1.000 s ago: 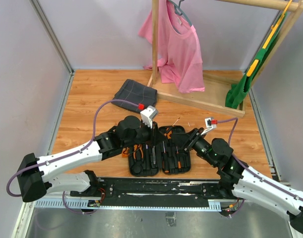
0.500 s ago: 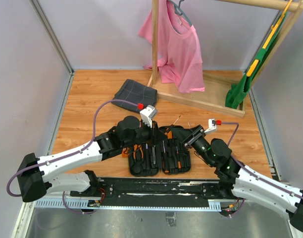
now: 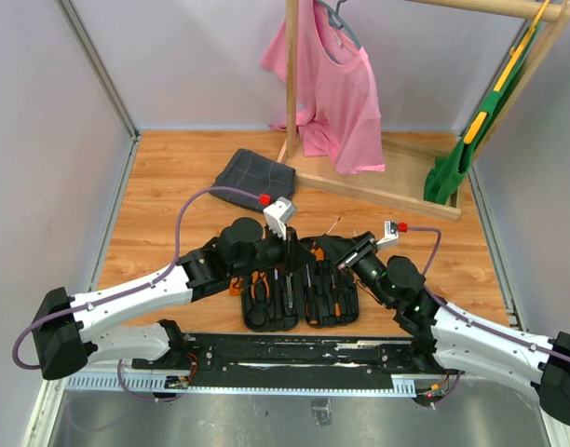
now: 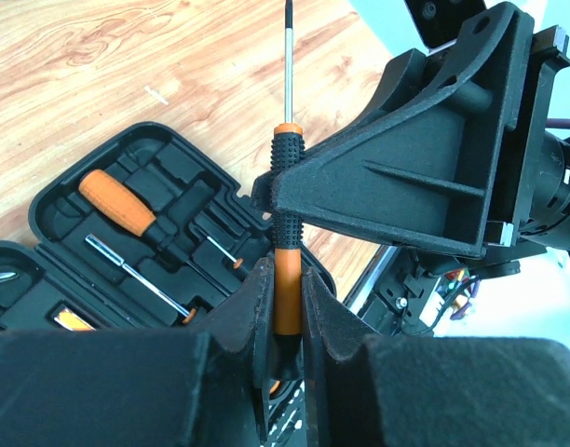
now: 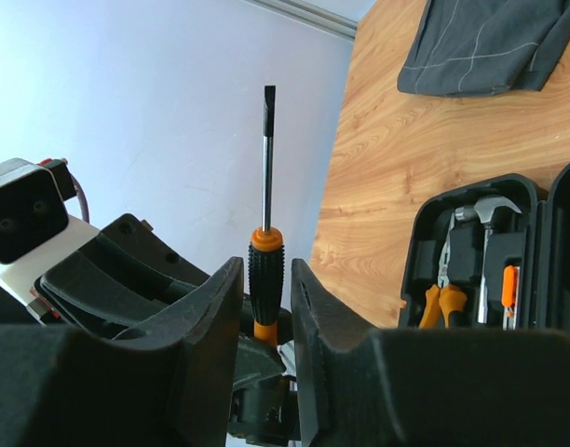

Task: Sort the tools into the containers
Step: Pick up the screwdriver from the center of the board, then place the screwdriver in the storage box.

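Handover looks like the reason for this pose: both arms meet above the open tool case (image 3: 259, 317) and share one screwdriver (image 4: 285, 200).

On the left, the left gripper (image 4: 287, 307) is clamped on the orange lower end of the screwdriver's handle. Its two fingers press flat against either side, and the shaft points straight away from its tips. Gripping the very end leaves the ribbed black part of the handle free for a second grip.

Just beyond the left fingertips sits the right gripper (image 5: 266, 307), facing the opposite way, with its fingers flanking that ribbed section. In its own wrist view thin slivers of background show on each side of the handle. I cannot tell whether it has pinched the handle or only brackets it.

The case lies below both grippers, its moulded recesses facing up. Under the left gripper, one half holds a thick orange-handled driver (image 4: 117, 200) and slimmer ones. To the right of the right gripper's fingers, the other half carries the hammer (image 5: 485, 209) and pliers (image 5: 443, 289).

Passing the screwdriver across would probably let the right arm lay it lengthwise into a slot on its own side. A grey cloth (image 5: 485, 42) lies beyond the right gripper's tips, apart from the case.

No brand, label or lettering is legible anywhere.
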Controlling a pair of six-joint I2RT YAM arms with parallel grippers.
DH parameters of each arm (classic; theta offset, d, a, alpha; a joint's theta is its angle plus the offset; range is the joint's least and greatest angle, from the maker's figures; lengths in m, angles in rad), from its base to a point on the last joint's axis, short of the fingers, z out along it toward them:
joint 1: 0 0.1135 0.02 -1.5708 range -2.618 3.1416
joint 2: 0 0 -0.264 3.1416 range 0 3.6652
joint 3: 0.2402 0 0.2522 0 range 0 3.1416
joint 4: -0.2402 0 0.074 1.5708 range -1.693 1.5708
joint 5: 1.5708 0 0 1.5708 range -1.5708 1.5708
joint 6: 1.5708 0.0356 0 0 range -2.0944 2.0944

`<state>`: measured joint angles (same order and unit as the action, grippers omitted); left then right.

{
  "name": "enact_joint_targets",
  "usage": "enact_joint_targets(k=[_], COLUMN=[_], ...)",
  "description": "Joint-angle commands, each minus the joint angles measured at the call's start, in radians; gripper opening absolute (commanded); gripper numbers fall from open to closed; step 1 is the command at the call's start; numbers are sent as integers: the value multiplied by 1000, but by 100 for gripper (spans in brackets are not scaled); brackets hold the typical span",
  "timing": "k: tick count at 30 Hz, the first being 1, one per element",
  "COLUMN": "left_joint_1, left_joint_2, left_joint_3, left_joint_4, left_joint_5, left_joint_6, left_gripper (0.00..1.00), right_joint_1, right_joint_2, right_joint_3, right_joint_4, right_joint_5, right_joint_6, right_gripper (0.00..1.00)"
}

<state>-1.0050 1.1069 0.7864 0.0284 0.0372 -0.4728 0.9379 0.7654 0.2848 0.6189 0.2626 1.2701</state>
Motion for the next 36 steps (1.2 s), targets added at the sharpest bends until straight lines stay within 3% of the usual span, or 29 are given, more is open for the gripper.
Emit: enact_joint_targets(k=[1,7,10,20,28,36], left_joint_1=[-7,-7,-6,-7,-6,-3], left_joint_2=[-19,-27,-31,-65,-83,-61], left_joint_3=[-4,-12,-10,-11,-18,-2], left_joint_4=[38,41,36,-2,-43,-67], left_joint_5=[9,7,4,-34,-88,-109], left_joint_6=[6,5,2,9,4,2], left_gripper=[1,2,16,49,53,50], right_joint_1=[12,12,12,12,12,12], right_joint_2=[10,17,17,-74,-210,-234], right_joint_3=[7,-5,-11,-10,79,152], right_joint_4=[58,52,44,-115,-544,-889], right_joint_5=[12,19,30,81,116,96], right_joint_6=[18,24,17,-81,-242,-366], right_gripper=[26,10,1,1,1,3])
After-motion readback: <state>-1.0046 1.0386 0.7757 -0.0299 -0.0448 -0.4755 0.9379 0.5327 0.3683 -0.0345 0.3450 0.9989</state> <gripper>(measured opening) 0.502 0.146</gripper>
